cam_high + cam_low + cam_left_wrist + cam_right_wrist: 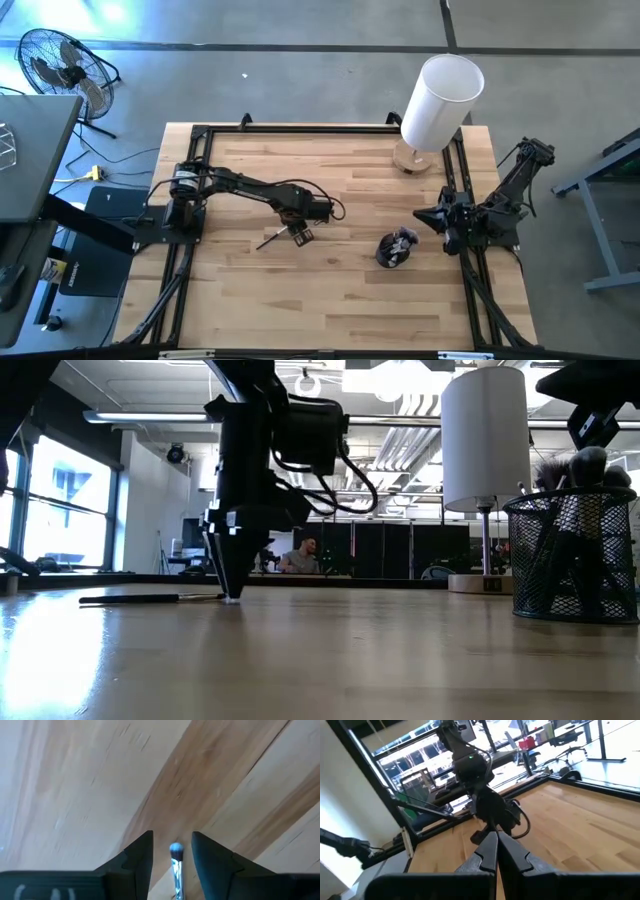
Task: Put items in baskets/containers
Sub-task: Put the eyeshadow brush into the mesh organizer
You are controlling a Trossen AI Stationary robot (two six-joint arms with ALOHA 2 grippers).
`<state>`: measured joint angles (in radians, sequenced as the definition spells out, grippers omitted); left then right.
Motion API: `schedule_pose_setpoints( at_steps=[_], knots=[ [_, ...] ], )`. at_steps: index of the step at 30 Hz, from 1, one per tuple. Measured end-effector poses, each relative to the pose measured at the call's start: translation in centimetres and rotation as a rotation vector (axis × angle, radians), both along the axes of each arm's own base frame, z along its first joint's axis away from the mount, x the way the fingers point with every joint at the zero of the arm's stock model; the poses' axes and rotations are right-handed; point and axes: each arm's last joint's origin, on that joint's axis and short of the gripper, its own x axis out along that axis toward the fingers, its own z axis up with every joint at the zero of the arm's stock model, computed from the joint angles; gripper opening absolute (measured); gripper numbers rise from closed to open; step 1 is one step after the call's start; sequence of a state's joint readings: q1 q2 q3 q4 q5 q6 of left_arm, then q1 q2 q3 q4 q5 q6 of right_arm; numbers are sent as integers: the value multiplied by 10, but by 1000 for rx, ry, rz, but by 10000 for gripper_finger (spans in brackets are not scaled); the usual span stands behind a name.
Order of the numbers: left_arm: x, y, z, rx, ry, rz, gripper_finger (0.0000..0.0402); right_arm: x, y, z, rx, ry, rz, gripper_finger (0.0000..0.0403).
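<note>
One thin dark brush point(271, 240) lies flat on the wood left of centre, also low on the table in the low view point(150, 598). My left gripper point(300, 235) points down at the brush's end nearest it, fingertips at table level point(231, 594). It is open. In the left wrist view the brush's pale tip point(176, 852) shows between the two fingers point(141, 857) with a gap on each side. The black mesh cup point(397, 249) stands right of centre with several brushes upright in it point(570, 560). My right gripper point(496, 845) is shut and waits at the table's right edge point(422, 215).
A tall white cylinder on a wooden base point(440, 100) stands near the far right corner, behind the cup point(486, 435). Black frame rails point(300, 128) run along the table's edges. Bare wood lies between brush and cup. A person point(300, 557) sits far off in the room.
</note>
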<state>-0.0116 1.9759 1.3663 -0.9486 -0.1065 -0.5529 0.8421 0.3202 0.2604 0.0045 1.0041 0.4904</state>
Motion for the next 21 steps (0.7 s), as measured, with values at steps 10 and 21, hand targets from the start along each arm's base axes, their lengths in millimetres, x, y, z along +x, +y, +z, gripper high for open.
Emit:
schedule_pose_setpoints(
  at_steps=[10, 21],
  knots=[
    [1, -2, -7, -78, 35, -9, 133, 0, 0, 0, -4, 3, 0, 0],
    [4, -4, -23, -110, 61, -32, 125, 0, 0, 0, 2, 2, 0, 0]
  ],
)
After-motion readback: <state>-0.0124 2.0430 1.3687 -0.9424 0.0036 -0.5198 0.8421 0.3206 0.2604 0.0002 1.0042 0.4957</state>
